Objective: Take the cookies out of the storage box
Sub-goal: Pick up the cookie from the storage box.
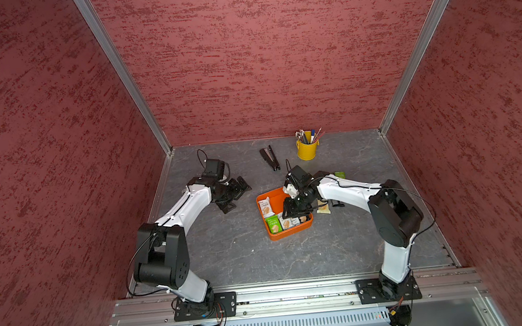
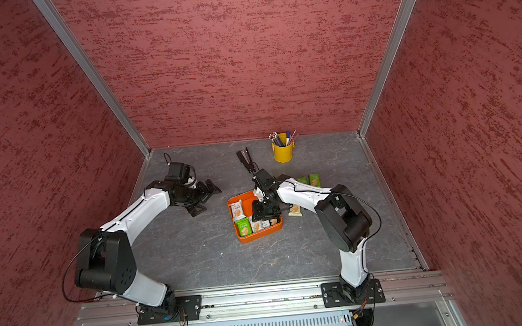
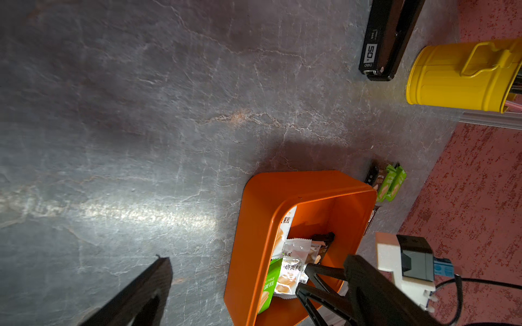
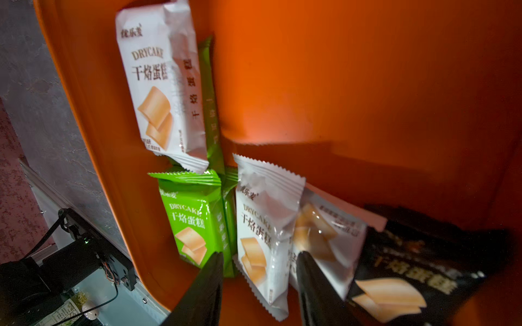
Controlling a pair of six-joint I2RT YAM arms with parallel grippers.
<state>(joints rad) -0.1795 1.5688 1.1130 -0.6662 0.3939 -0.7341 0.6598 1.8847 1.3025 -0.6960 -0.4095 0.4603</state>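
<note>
The orange storage box [image 1: 287, 233] [image 2: 257, 236] sits mid-table with several cookies in it: a white packet [image 1: 266, 206] and a green one [image 1: 273, 224]. My right gripper [image 1: 294, 214] [image 4: 261, 255] reaches down into the box, half open and closing, its jaws either side of a white packet [image 4: 262, 225] with a small gap on each side. A green packet [image 4: 192, 217] and a black one [image 4: 409, 268] lie beside it. Other cookies lie on the table right of the box: green [image 2: 314, 180], pale [image 2: 295, 210]. My left gripper [image 1: 238, 196] [image 2: 207, 199] hovers open and empty left of the box.
A yellow pen bucket [image 1: 306, 149] [image 3: 457, 79] and a black stapler [image 1: 270, 158] [image 3: 387, 39] stand behind the box. Red walls close in three sides, and an aluminium rail [image 1: 298, 292] carries both arm bases at the front.
</note>
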